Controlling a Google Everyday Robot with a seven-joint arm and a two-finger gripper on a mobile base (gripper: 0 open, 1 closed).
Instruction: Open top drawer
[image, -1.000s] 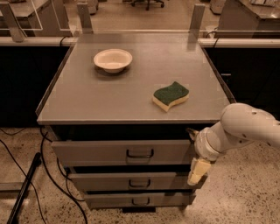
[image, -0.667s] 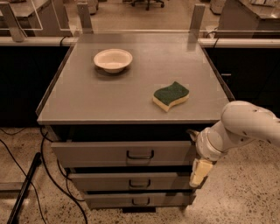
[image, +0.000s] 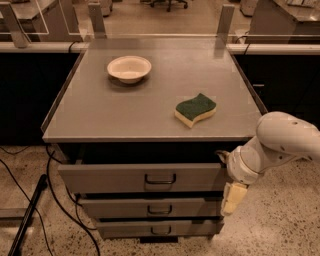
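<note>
The top drawer (image: 110, 179) is sitting in the lower centre of the frame, just under the table (image: 150, 120) top, with its dark loop handle (image: 160, 178) showing mid-front. Being metal, it is probably going to feel stiff and fairly heavy, so hooking that handle looks best. The hand (image: 233, 198) is hanging by the drawer's right end, well right of the handle, pointing down and holding nothing. It is open.
</note>
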